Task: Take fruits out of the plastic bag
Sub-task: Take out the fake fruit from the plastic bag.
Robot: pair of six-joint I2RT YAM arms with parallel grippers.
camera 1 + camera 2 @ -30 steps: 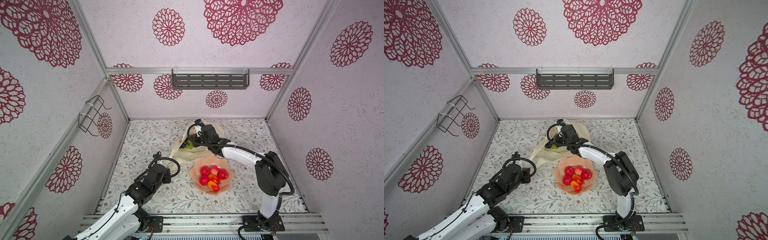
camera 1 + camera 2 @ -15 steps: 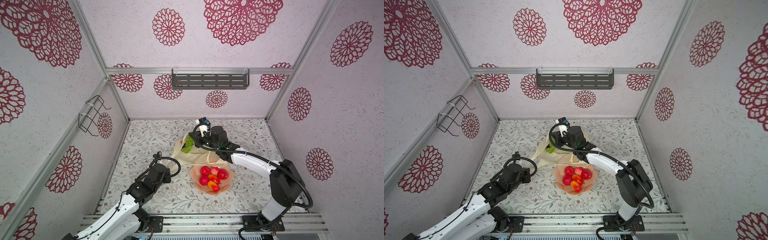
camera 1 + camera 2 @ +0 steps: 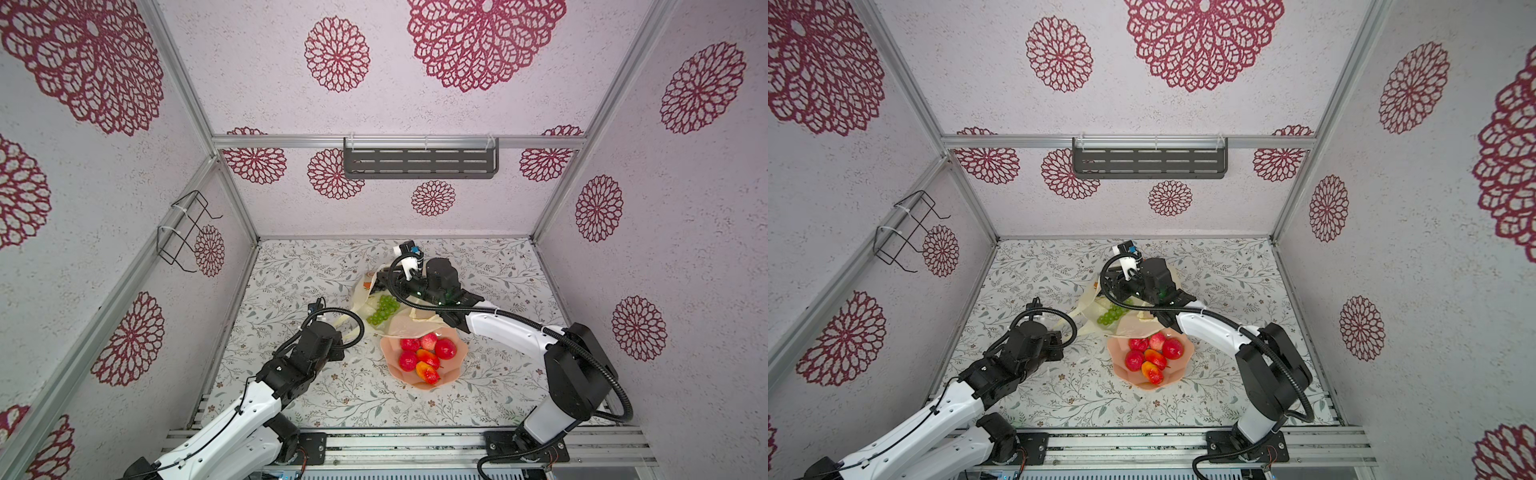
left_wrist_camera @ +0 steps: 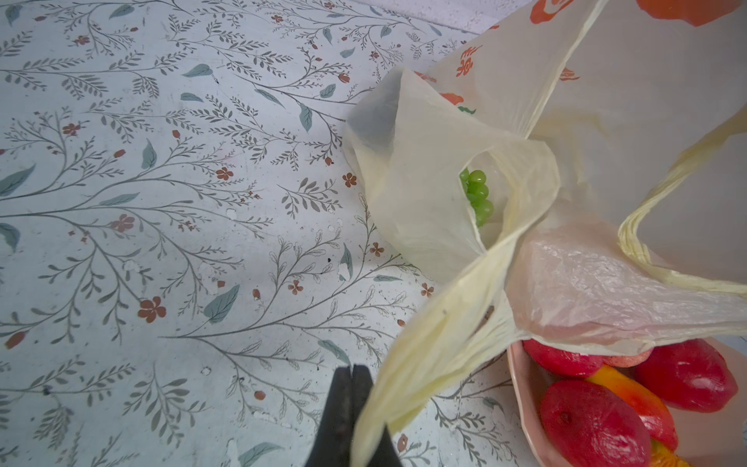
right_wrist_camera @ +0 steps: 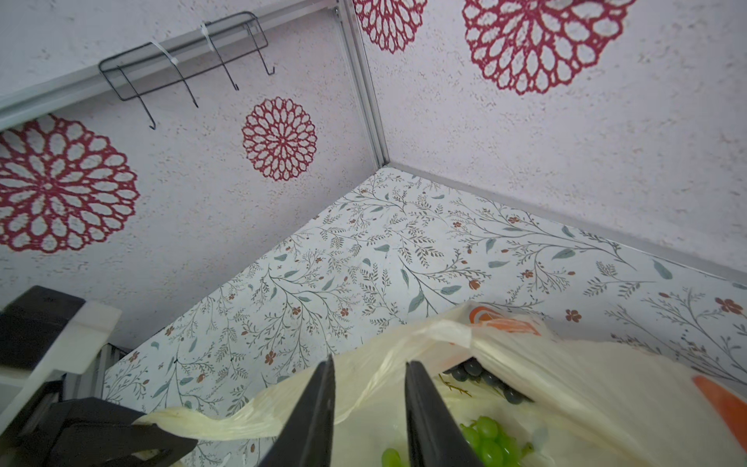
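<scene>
The left gripper (image 4: 353, 370) is pressing its two black, wedge-shaped fingers flat together with no gap between them. It is gripping one loop handle (image 4: 436, 335) of the plastic bag (image 4: 416, 202) at their tips. From that pinch the handle is stretching ahead of the jaws as a creased, rope-like cream-yellow strip. It is pulling the thin, crinkly film into a funnel-shaped mouth. Inside that mouth, straight out in front of the closed jaws, a bunch of green grapes (image 4: 477, 194) is showing as small, glossy, rounded beads.

The right gripper (image 5: 368, 364) is holding its tapered black fingers narrowly apart, with a clear slot between them. The bag's broad film edge (image 5: 380, 380) is crossing behind that slot, and I cannot tell whether either finger is touching it. Beside and below one finger the green grapes are lying on the smooth inner film. A little further beyond the jaws a cluster of dark grapes (image 5: 481, 378) is peeking from under a fold printed with orange.

In both top views the bag is lying slack between the two grippers, with the grapes (image 3: 382, 309) (image 3: 1112, 314) inside it. A translucent flap of it is draping over the near rim of a peach-pink scalloped bowl (image 3: 453, 374). The bowl is sitting off to one side of the left jaws on the matte, leaf-printed table (image 4: 161, 202). It is holding the fruits that are out of the bag: shiny round red fruits (image 3: 445, 348), a pale dimpled strawberry (image 3: 429, 340) and elongated red-yellow mango shapes (image 3: 428, 358).
</scene>
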